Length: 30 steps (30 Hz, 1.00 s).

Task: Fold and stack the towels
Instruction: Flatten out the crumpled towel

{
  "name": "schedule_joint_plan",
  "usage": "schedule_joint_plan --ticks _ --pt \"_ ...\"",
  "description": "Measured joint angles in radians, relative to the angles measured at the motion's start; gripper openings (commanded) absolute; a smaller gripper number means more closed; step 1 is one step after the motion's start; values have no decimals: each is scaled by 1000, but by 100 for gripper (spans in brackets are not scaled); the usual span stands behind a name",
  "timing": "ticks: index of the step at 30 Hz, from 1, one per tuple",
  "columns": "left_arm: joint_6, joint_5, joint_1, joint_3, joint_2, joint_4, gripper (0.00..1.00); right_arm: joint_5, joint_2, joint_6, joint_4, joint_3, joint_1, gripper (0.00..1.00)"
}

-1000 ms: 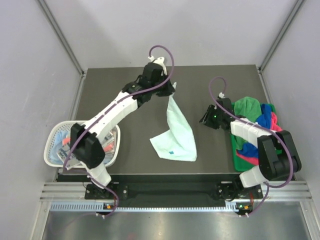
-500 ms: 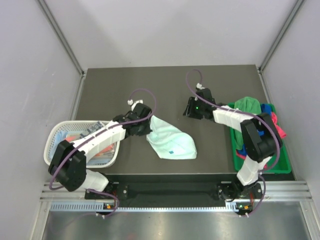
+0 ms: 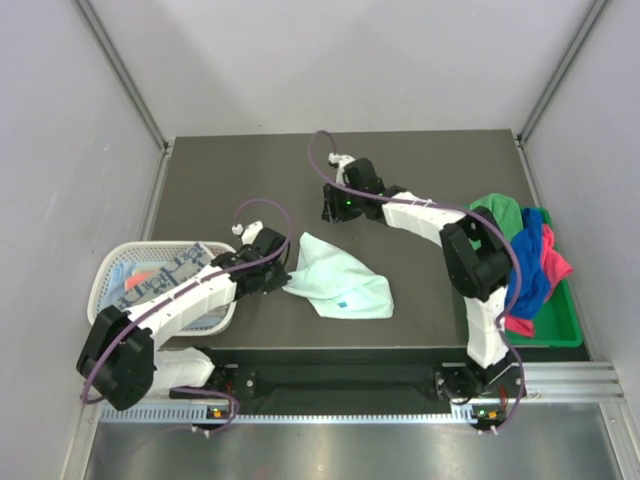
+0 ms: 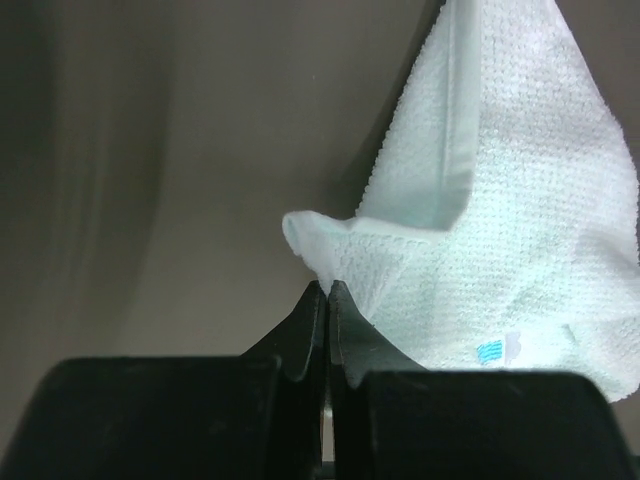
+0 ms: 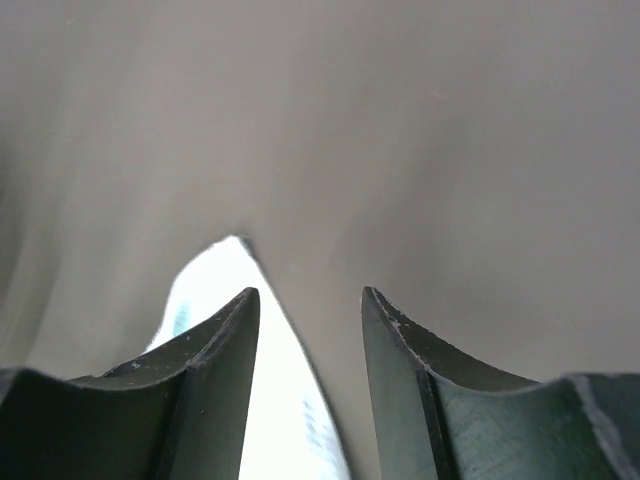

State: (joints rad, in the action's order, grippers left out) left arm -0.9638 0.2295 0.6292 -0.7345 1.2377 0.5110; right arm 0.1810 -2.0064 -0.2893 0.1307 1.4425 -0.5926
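White basket (image 3: pixel 100 300): plastic mesh, rounded, straddling the table's (image 3: pixel 430 180) left edge toward the near-left corner. Blue and pink basket cloths (image 3: pixel 128 272) lie inside; whether they are folded I cannot tell.
Left gripper (image 3: pixel 286 274) (image 4: pixel 326 290): low over the table, left of centre. Fingers are pressed together at the mint towel's left corner, which lifts up to the tips. Judged a pinch on that corner.
Mint towel (image 3: pixel 345 285) (image 4: pixel 500 250): mid-table, nearer the near edge. It lies rumpled with one flap doubled over, not yet a neat fold.
Towel texture: nubby woven pile, a smooth hemmed border, a small blue tag (image 4: pixel 490 350); thin and limp.
Right gripper (image 3: pixel 329 211) (image 5: pixel 305 295): above the table just beyond the towel's far corner, toward the middle of the far edge. Fingers are roughly half spread with nothing between them.
Green bin (image 3: pixel 558 322): hard plastic, rectangular, along the right edge toward the near-right corner.
Loose towels (image 3: pixel 530 265): green, blue and pink, heaped in the bin and spilling over its rim, none folded.
Table surface: dark, matte, flat.
Progress: judged early. One towel is mid-fold and no stack shows on the table.
Left to do: finish this fold, then fold and stack the heap from the bin.
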Motion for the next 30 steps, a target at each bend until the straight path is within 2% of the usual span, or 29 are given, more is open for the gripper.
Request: schedule_joint_plan --ticks 5,12,17,24,30 --pt "-44 43 0 0 -13 32 0 8 -82 89 47 103 -84 46" --pt "-123 126 0 0 -42 108 0 -61 -155 132 128 149 -180 46" --pt "-144 165 0 0 -103 116 0 -137 -189 133 169 196 -204 45" --pt "-151 171 0 0 -101 117 0 -261 -219 133 208 242 -216 45" --pt "-148 168 0 0 -101 114 8 -302 -239 142 233 275 -233 42"
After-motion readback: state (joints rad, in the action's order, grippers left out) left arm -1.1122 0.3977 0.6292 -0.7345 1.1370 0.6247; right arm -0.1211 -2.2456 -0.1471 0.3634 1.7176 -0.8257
